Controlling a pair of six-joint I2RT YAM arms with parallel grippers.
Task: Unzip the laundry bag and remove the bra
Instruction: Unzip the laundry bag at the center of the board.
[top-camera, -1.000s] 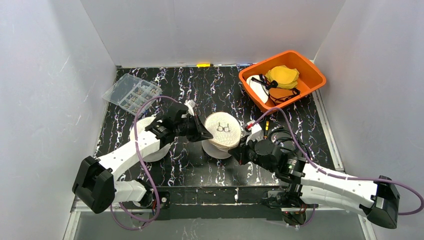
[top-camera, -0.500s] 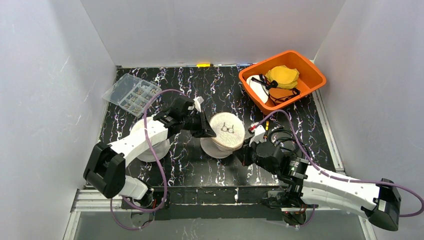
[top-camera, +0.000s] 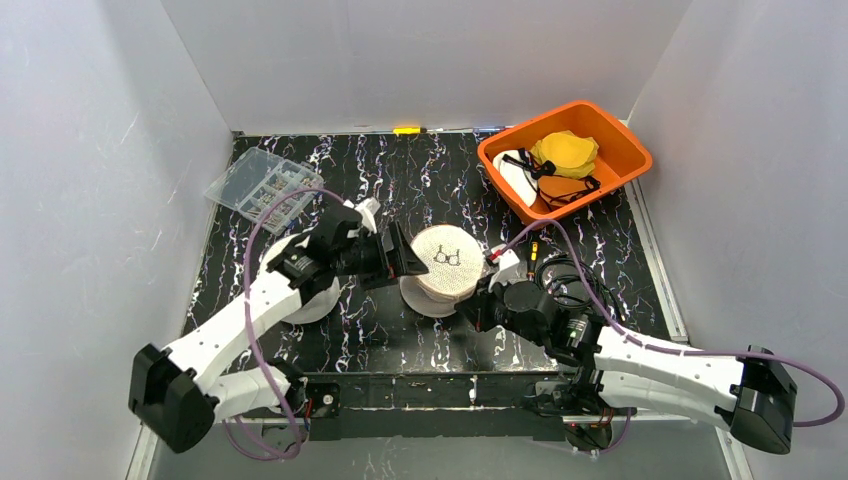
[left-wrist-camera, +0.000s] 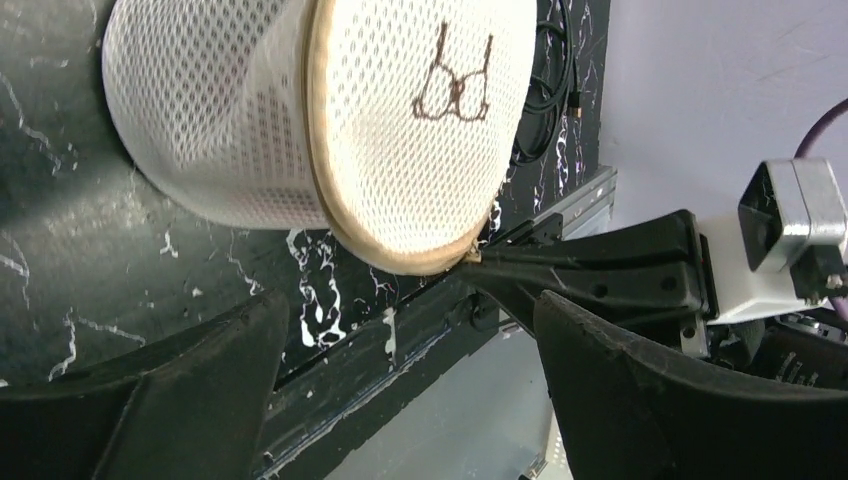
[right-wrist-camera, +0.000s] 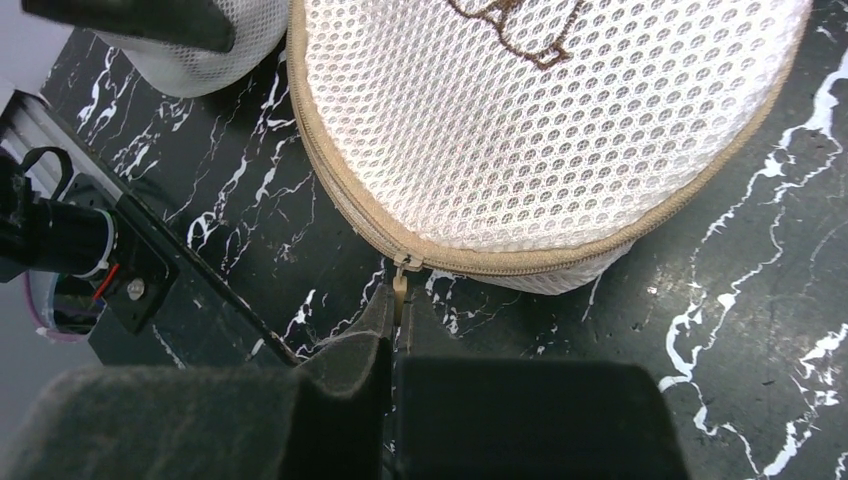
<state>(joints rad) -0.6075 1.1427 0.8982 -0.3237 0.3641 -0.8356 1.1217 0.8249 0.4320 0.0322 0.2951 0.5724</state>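
— Well, where's the laundry bag (top-camera: 447, 262)?
— Mid-frame on the black marbled desk (top-camera: 440, 180). Right jaws pinch its zipper pull (right-wrist-camera: 400, 283); left jaws gape wide beside it.
— Other containers?
— Orange bin (top-camera: 628, 150), upper right, holding garments (top-camera: 565, 152). White walls all round.

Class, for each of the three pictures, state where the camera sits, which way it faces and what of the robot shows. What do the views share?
Top external: above and behind the arms, looking down on the black marbled table; both arms, left hand and right hand show.
Left wrist: faces the white mesh laundry bag between its own open fingers.
Right wrist: looks down at the tan zipper pull pinched in its own fingers.
All share the bag.
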